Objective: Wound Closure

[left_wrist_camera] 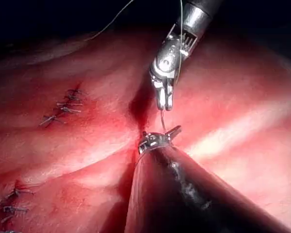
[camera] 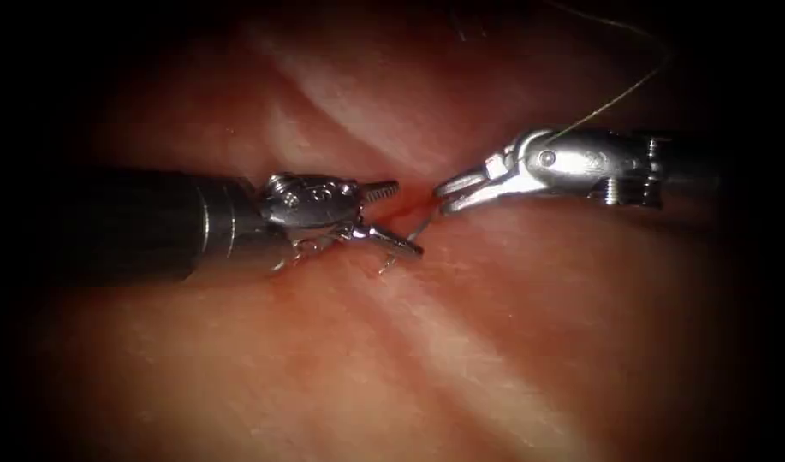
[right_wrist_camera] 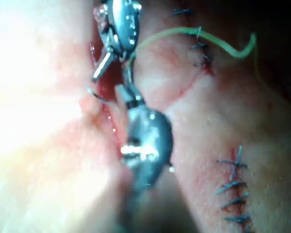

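Pink tissue (camera: 460, 359) with open cut (camera: 409, 205), red fluid (camera: 413, 204) along it, stitched rows (left_wrist_camera: 63, 108) nearby.

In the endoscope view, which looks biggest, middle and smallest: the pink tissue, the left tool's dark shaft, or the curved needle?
1. Pink pork-belly tissue, spanning most of the view.
2. Left tool's dark shaft.
3. Thin curved metal needle, smallest by far, in the right tool.
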You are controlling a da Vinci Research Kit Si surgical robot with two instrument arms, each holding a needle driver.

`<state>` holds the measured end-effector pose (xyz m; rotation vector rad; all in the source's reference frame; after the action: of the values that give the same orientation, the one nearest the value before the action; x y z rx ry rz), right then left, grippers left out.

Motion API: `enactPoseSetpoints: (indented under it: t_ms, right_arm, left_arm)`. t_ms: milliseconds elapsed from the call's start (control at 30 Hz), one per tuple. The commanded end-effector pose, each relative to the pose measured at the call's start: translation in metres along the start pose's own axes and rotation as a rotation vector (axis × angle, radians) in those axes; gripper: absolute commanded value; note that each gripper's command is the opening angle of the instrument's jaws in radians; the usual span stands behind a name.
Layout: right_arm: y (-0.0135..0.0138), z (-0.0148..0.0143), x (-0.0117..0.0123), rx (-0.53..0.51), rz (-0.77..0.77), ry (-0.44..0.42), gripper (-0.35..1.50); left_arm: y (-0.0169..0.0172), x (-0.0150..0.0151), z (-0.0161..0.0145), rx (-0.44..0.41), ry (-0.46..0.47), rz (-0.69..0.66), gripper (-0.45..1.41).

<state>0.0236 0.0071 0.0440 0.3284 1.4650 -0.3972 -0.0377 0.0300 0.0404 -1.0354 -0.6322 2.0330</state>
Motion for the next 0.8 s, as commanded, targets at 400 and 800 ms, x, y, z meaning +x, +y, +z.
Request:
enactPoseSetpoints:
  t_ms: [400,800]
  right_arm:
    - [0.0005,0.0009,0.0005,0.015,-0.013,0.016,-0.35]
    - [0.0000,0.0013,0.0014,0.047,-0.059,0.047,-0.35]
  left_arm:
    - [0.0000,-0.0002,0.0026,-0.099,-0.032,0.022,0.79]
    - [-0.0006,-0.0002,0.0026,-0.154,-0.040,0.048,0.37]
